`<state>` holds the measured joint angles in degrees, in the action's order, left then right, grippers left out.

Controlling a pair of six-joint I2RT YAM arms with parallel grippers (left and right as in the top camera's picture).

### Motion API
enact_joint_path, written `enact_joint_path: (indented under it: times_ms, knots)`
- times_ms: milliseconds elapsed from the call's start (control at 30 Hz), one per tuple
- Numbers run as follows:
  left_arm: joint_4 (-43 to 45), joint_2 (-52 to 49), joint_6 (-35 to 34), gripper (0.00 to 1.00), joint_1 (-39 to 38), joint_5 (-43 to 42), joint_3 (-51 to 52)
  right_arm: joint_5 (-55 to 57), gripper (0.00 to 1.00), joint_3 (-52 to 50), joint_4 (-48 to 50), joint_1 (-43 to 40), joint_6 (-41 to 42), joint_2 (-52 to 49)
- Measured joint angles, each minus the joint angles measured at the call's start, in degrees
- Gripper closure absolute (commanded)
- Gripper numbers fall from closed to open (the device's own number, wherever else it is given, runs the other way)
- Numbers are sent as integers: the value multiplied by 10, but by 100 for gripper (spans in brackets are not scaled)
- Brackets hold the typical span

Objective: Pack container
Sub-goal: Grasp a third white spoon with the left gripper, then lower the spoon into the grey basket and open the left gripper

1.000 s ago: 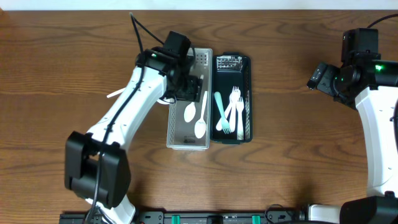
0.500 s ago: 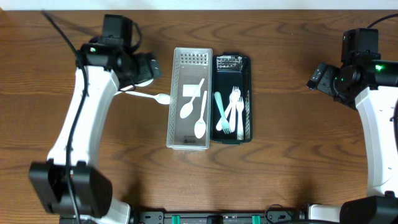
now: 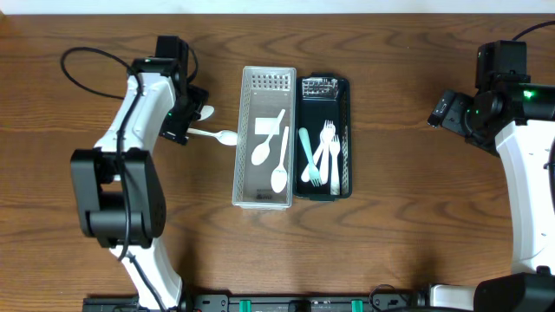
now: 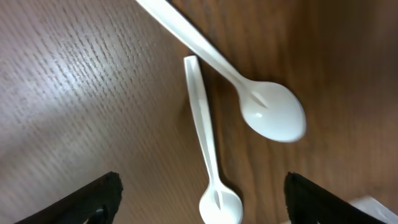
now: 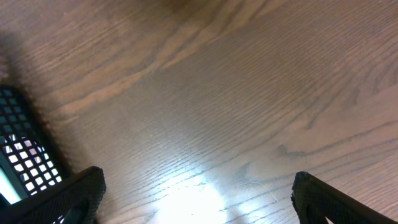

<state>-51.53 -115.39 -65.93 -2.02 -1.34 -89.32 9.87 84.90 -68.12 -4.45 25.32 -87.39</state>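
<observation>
From the overhead camera I see a wooden worktop with a white slotted container near its centre and a dark mesh tray touching its right side. The container holds two white spoons lying lengthwise. The tray holds a teal fork and a cluster of white forks, with something clear at its far end that I cannot identify. My left arm reaches to the bare wood just left of the container. Through the left wrist camera, the left gripper is spread wide with nothing between its fingers. It hangs over two loose white spoons on the worktop. The larger spoon lies diagonally. The smaller spoon lies close beside it, its bowl roughly midway between the fingertips. I cannot tell whether the two spoons touch. My right arm sits well away at the right edge. The right gripper is also wide apart and empty above bare wood, with a corner of the dark tray at the left of its view.
</observation>
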Motion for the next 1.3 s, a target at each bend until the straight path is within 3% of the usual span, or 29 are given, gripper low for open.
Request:
enact_joint_path:
  times_ms: [167, 300, 500, 667, 700, 1100, 1300]
  knots:
    - [19, -44, -3, 16, 0, -8, 0, 0, 1, 0, 0, 0, 0, 0]
    - [30, -66, 5, 27, 0, -17, 0, 0, 1, 0, 3, 0, 0, 0]
    - [28, -82, 16, 57, -5, -23, 0, 0, 1, 0, 5, 0, 0, 0]
    - [27, -84, 15, 92, -15, -26, 0, 0, 1, 0, 5, 0, 0, 0]
    - [26, -84, 15, 94, -17, -28, 0, 0, 1, 0, 4, 0, 0, 0]
    - [-42, -67, 131, 94, -26, -74, 1, 0, 1, 0, -2, 0, 0, 0]
    - [-52, 54, 286, 94, -26, -75, 5, 0, 1, 0, -3, 0, 0, 0]
